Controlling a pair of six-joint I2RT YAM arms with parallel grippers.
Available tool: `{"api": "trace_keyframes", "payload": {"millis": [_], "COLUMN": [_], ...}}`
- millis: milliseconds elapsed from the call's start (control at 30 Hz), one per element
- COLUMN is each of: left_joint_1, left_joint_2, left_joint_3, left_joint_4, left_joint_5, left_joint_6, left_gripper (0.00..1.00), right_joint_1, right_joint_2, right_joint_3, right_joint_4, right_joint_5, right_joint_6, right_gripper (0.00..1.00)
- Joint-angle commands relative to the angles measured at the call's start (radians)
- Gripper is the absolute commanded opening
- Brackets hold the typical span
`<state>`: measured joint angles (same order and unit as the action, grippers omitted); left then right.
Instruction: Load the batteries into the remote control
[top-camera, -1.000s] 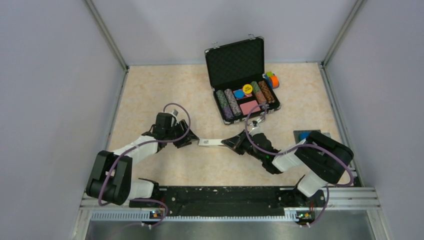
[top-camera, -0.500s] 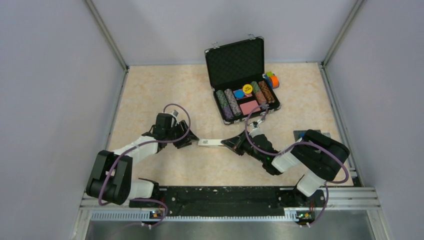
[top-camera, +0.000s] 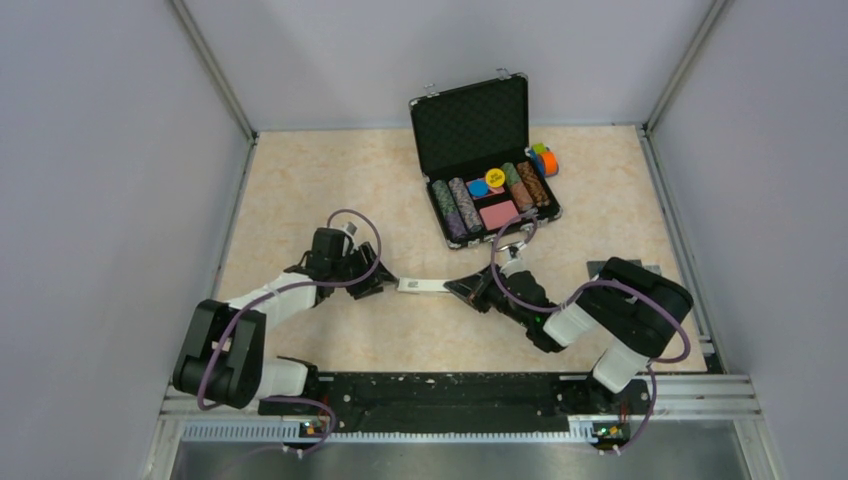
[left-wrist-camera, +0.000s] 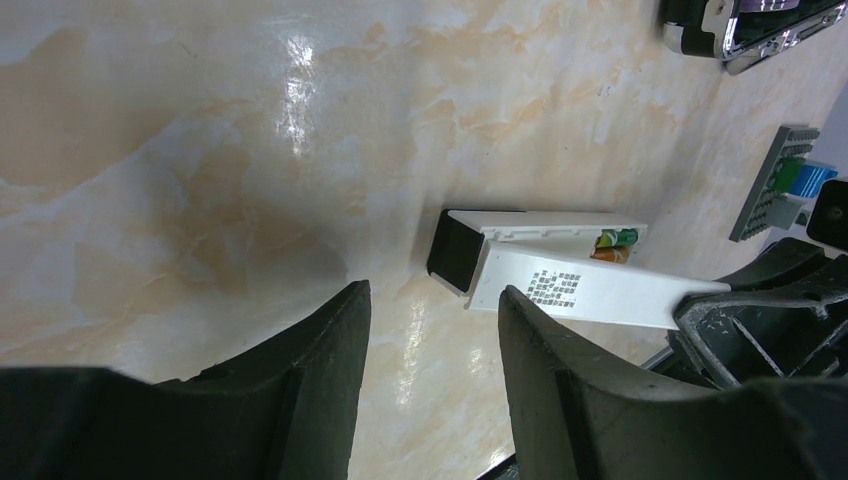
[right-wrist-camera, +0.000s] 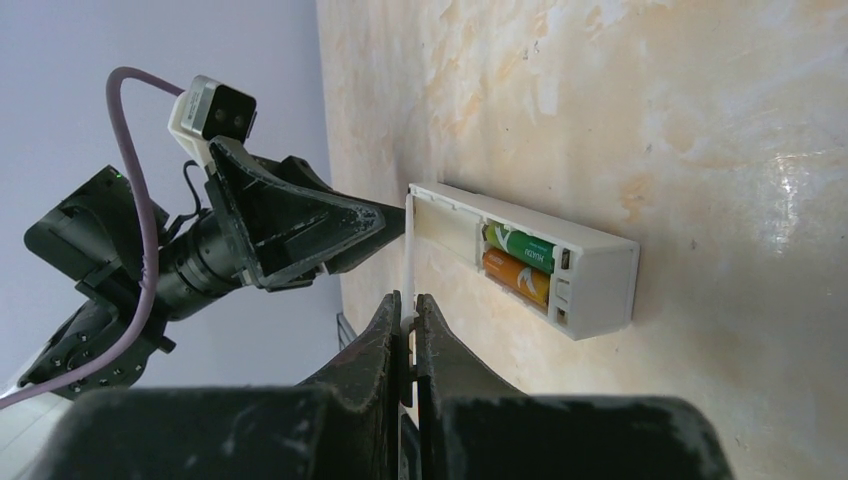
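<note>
both batteries (right-wrist-camera: 522, 249) sit in the remote control (right-wrist-camera: 590, 270), flat on the counter (right-wrist-camera: 700, 120) btw the arms. step looks like refitting the lid (left-wrist-camera: 580, 290). right jaws clenched on its edge; left jaws parted, empty, just beside remote's end. next: line lid up w/ bay, slide shut.

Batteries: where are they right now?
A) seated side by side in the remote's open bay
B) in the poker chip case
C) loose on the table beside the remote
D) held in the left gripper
A: the right wrist view shows the green and orange batteries lying side by side in the open bay of the remote control, while the right gripper pinches the thin white cover off it.
</note>
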<state>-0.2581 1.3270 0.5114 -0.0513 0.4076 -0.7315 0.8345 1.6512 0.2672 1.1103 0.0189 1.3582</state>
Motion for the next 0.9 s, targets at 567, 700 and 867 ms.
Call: {"api": "trace_keyframes", "payload": {"millis": [567, 700, 867], "left_joint_1": [-0.004, -0.004, -0.004], "left_joint_2": [0.026, 0.028, 0.033], "left_joint_3": [0.005, 0.007, 0.013], "left_joint_4": [0.072, 0.072, 0.071], "left_joint_5": [0.015, 0.017, 0.018], "left_joint_6": [0.001, 0.002, 0.003], "left_gripper": [0.55, 0.54, 0.55], "right_joint_1": [-0.028, -0.035, -0.034], "right_joint_2": [0.08, 0.086, 0.061], "right_joint_3": [-0.026, -0.02, -0.009], "right_joint_4": [0.174, 0.158, 0.075], "right_joint_5": [0.001, -0.011, -0.011], "right_joint_6": [0.054, 0.047, 0.016], "right_gripper": [0.0, 0.0, 0.0]}}
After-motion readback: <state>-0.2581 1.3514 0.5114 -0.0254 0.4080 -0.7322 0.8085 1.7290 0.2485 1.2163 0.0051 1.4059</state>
